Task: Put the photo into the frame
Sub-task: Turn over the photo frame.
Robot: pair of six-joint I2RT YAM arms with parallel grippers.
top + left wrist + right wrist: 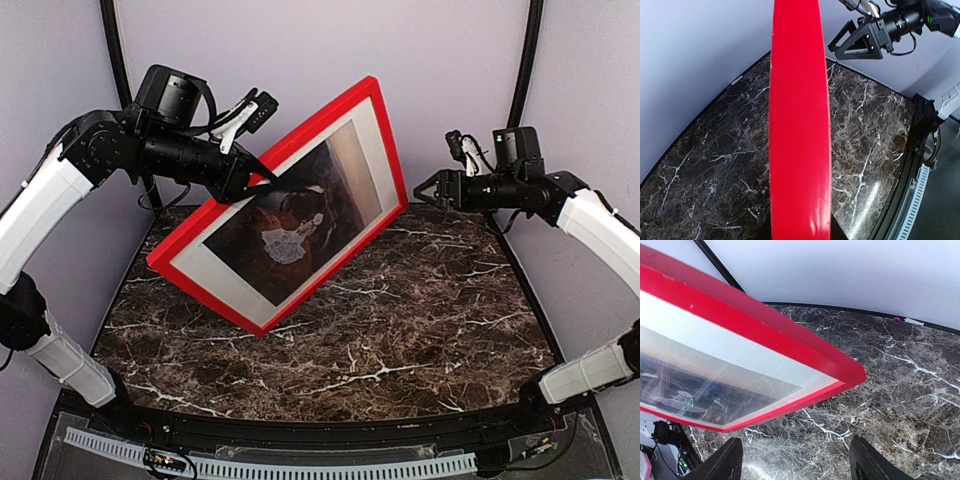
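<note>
Camera overhead: left gripper (262,180) pinches the frame (388,150) by its upper-left edge, tilted over the marble table (420,330), with the photo (290,228) inside. Right gripper (424,190) gapes empty beside its right corner. Left wrist: red rail against pale wall (700,50). Right wrist: fingers (722,465) spread wide, touching nothing.
</note>
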